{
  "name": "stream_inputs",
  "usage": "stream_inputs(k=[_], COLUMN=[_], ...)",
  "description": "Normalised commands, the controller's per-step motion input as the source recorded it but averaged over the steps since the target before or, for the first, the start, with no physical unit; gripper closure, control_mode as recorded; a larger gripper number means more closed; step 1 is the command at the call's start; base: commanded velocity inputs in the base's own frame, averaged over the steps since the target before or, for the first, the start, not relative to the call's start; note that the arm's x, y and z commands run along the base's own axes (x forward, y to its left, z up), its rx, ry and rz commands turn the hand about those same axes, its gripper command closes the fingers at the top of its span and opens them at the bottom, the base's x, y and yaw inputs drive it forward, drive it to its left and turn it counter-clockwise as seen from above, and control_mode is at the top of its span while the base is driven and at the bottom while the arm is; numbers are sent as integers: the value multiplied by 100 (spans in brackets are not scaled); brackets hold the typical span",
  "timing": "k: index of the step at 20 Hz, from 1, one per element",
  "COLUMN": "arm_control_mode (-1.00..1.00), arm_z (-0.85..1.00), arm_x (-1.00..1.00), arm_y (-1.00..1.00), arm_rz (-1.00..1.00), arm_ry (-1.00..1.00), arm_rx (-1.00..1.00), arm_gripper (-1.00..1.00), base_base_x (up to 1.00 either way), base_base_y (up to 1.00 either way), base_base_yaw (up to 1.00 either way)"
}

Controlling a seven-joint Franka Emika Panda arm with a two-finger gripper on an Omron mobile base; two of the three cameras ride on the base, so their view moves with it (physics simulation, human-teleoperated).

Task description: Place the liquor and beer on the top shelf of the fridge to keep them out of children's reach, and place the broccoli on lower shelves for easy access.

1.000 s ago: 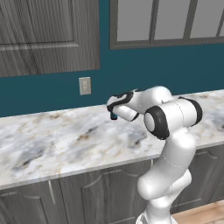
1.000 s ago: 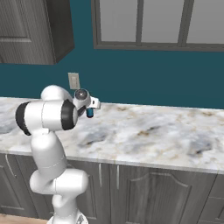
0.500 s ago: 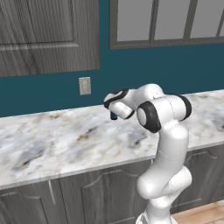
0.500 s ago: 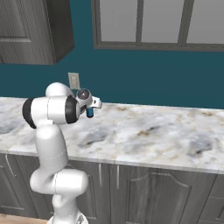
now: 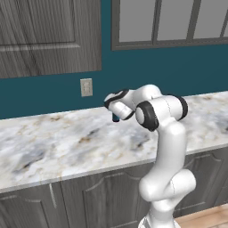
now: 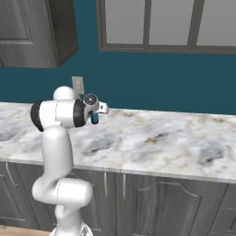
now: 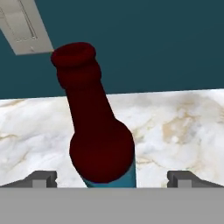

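Between open hand [image 7: 109, 177]: beer [image 7: 98, 131] upright, neck up

arm [image 5: 167, 133]: elbow bent, reaching forward | gripper [image 7: 111, 178]: jaws wide apart

The left base view looks forward and down from behind the arm's left side, at middling range, over the marbled surface [image 5: 67, 142] to the teal wall [image 5: 178, 71]. The right base view does the same from behind its right side, sharing that surface [image 6: 161, 138], the wall outlet [image 6: 78, 84] and the window [image 6: 170, 23]. The hand view sits just behind the gripper [image 7: 111, 178], very close to the beer [image 7: 98, 131] between its wide-set tips, facing the wall beyond.
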Motion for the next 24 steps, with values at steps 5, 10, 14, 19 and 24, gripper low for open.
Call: stream_inputs(k=[5, 10, 14, 19, 24], arm_control_mode=[-100, -100, -100, -100, -100], arm_z=[-12, -14, -12, -13, -19], arm_x=[30, 29, 27, 22, 9], arm_y=[6, 8, 8, 8, 7], arm_rz=[0, 0, 0, 0, 0], arm_ry=[0, 0, 0, 0, 0], arm_rx=[0, 0, 0, 0, 0], arm_gripper=[-100, -100, -100, 100, 100], base_base_x=[0, 0, 0, 0, 0], base_base_y=[0, 0, 0, 0, 0], base_base_yaw=[0, 0, 0, 0, 0])
